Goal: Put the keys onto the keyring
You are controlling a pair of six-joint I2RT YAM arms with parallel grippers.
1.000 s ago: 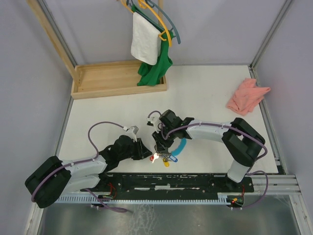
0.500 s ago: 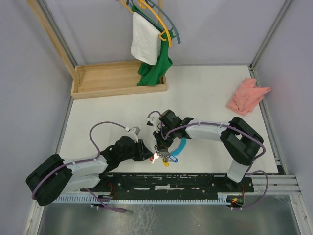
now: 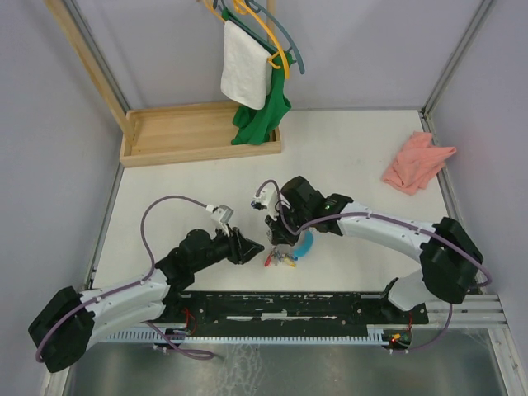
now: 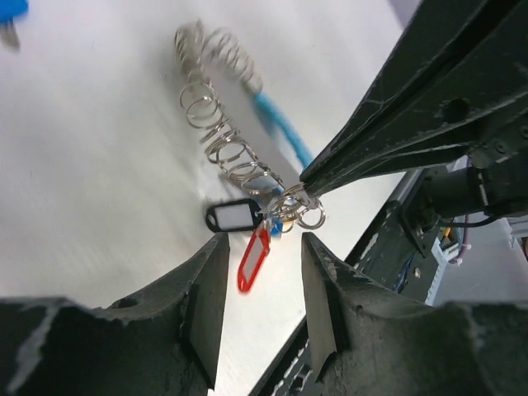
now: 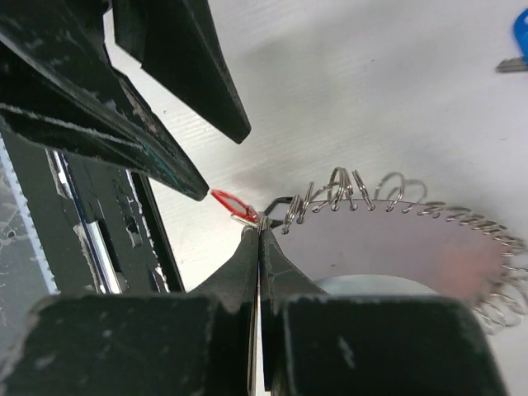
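Left wrist view: red-tagged key [image 4: 254, 260] hung on keyring [image 4: 304, 206], close to the table's near edge, beside black-framed tag [image 4: 233, 217]; white insert too blurred to read. Blue-headed key [image 4: 8, 11] well apart on table [image 4: 99, 206], at frame corner. Keyring at end of wire-loop coil [image 4: 216, 107] on blue cord [image 4: 280, 128]. Right gripper [image 5: 258, 233] clenched on keyring, arm stretched low across. Left gripper [image 4: 264, 241] spread, grasping nothing, pointed at the tags.

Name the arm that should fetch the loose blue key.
Left. The left end effector is open and empty; the right end effector is shut on the keyring chain, so probably cannot leave for the blue key.
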